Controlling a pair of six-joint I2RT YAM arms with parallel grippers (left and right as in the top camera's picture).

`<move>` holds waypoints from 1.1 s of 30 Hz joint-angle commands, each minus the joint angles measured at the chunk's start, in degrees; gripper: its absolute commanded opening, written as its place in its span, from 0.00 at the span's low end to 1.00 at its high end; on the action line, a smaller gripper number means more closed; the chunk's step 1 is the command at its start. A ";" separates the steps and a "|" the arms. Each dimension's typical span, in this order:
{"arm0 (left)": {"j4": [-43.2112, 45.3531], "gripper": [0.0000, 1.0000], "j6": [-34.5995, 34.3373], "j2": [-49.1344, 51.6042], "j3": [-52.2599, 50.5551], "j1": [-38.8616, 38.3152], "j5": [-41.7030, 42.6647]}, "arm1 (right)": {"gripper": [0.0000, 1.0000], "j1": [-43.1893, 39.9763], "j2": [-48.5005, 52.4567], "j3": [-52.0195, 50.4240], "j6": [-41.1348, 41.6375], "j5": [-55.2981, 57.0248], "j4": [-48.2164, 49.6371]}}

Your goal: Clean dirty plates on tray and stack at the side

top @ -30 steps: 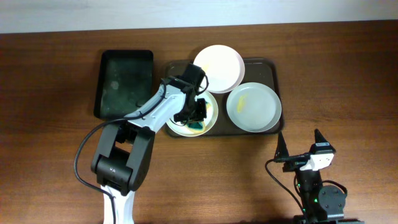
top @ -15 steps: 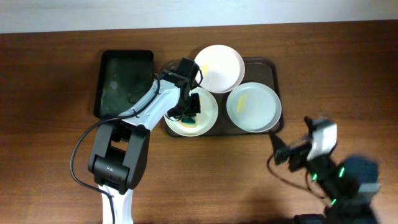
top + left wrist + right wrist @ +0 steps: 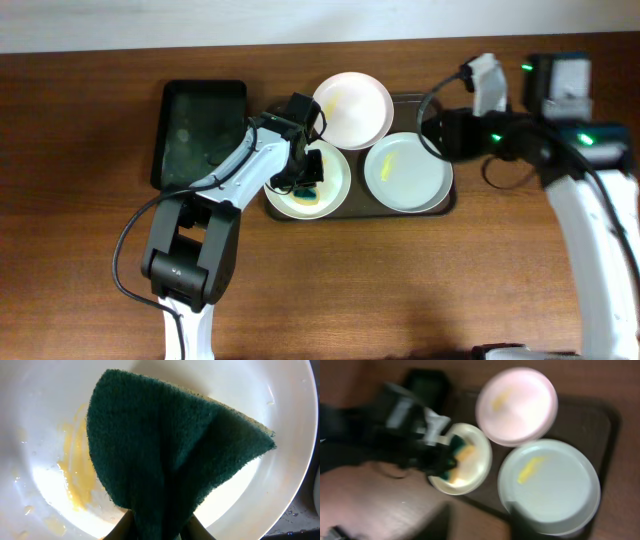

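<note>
Three white plates lie on the dark tray (image 3: pixel 438 108). The left plate (image 3: pixel 335 170) has yellow smears (image 3: pixel 75 472). My left gripper (image 3: pixel 305 172) is shut on a dark green sponge (image 3: pixel 170 450) and presses it onto this plate (image 3: pixel 40 400). The right plate (image 3: pixel 407 172) carries a yellow streak (image 3: pixel 530 470), and the far plate (image 3: pixel 352 108) a faint one. My right gripper (image 3: pixel 432 130) hovers over the tray's right end beside the right plate. In the blurred right wrist view its fingers stand apart with nothing between them.
A smaller black tray (image 3: pixel 198 133), wet inside, lies left of the brown tray. My left arm reaches across from the front left to the left plate. My right arm comes in from the right edge of the wooden table (image 3: pixel 400 280).
My right arm has swung from the table's front right up to the tray's right end. The left gripper with the sponge shifted slightly left on its plate.
</note>
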 commanded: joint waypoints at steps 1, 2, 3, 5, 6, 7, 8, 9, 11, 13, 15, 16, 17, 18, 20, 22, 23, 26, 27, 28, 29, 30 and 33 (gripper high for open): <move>0.07 0.20 0.33 -1.97 0.90 -0.13 0.74 | 0.12 5.42 6.82 1.66 7.41 13.42 1.68; 0.07 0.20 0.33 -1.97 0.90 -0.13 0.74 | 0.33 6.84 9.51 1.66 7.69 13.55 2.84; 0.07 0.20 0.35 -1.97 0.90 -0.15 0.74 | 0.57 7.78 11.67 1.66 7.69 13.35 3.82; -0.15 0.20 0.35 -1.97 0.90 -0.20 0.76 | 0.54 9.84 16.85 1.66 7.74 11.32 6.51; -0.20 0.20 0.35 -1.97 0.90 -0.20 0.76 | 0.45 10.32 18.32 1.66 7.74 10.29 7.82; -0.17 0.20 0.35 -1.97 0.90 -0.20 0.76 | 0.38 10.84 20.20 1.66 8.28 9.73 9.77; -0.13 0.20 0.35 -1.97 0.90 -0.20 0.74 | 0.38 11.26 21.77 1.66 9.07 9.88 11.63; -0.09 0.20 0.35 -1.97 0.90 -0.20 0.74 | 0.41 11.63 23.52 1.66 9.22 10.05 13.44; -0.07 0.19 0.33 -1.97 0.90 -0.20 0.74 | 0.67 12.17 26.93 1.66 9.20 9.99 16.33; -0.17 0.17 0.35 -1.97 0.90 -0.20 0.76 | 0.55 12.31 30.53 1.66 9.18 8.31 18.58; -0.17 0.17 0.35 -1.97 0.90 -0.20 0.76 | 0.40 12.31 33.18 1.66 9.07 4.79 20.02; -0.13 0.17 0.33 -1.97 0.90 -0.20 0.76 | 0.37 12.31 34.56 1.66 8.17 2.49 20.76; -0.11 0.17 0.33 -1.97 0.90 -0.20 0.76 | 0.36 12.50 36.39 1.66 6.19 -0.28 21.49; -0.11 0.17 0.35 -1.97 0.90 -0.20 0.74 | 0.36 12.68 37.48 1.66 5.05 -1.07 21.68; -0.11 0.17 0.33 -1.97 0.90 -0.20 0.76 | 0.36 13.00 38.69 1.66 4.22 -0.63 21.77; -0.09 0.18 0.35 -1.97 0.90 -0.20 0.76 | 0.36 13.42 39.32 1.66 3.08 -0.68 21.22; -0.11 0.18 0.33 -1.97 0.90 -0.20 0.76 | 0.37 13.70 39.36 1.60 3.08 -0.70 20.92; 0.07 0.17 0.33 -1.97 0.90 -0.20 0.76 | 0.36 14.91 39.39 1.53 2.43 -0.68 20.39; 0.15 0.17 0.33 -1.97 0.90 -0.20 0.76 | 0.36 15.54 39.50 1.44 1.55 -0.20 20.31; 0.24 0.17 0.33 -1.97 0.90 -0.20 0.76 | 0.36 16.24 39.54 1.33 1.60 1.79 20.31; 0.26 0.17 0.33 -1.97 0.90 -0.20 0.76 | 0.34 16.81 39.54 1.31 1.64 3.85 20.22; 0.26 0.17 0.33 -1.97 0.90 -0.20 0.76 | 0.32 17.40 39.54 1.11 1.90 6.29 20.28; 0.24 0.15 0.33 -1.97 0.90 -0.20 0.76 | 0.29 18.18 39.54 1.05 2.25 8.41 20.33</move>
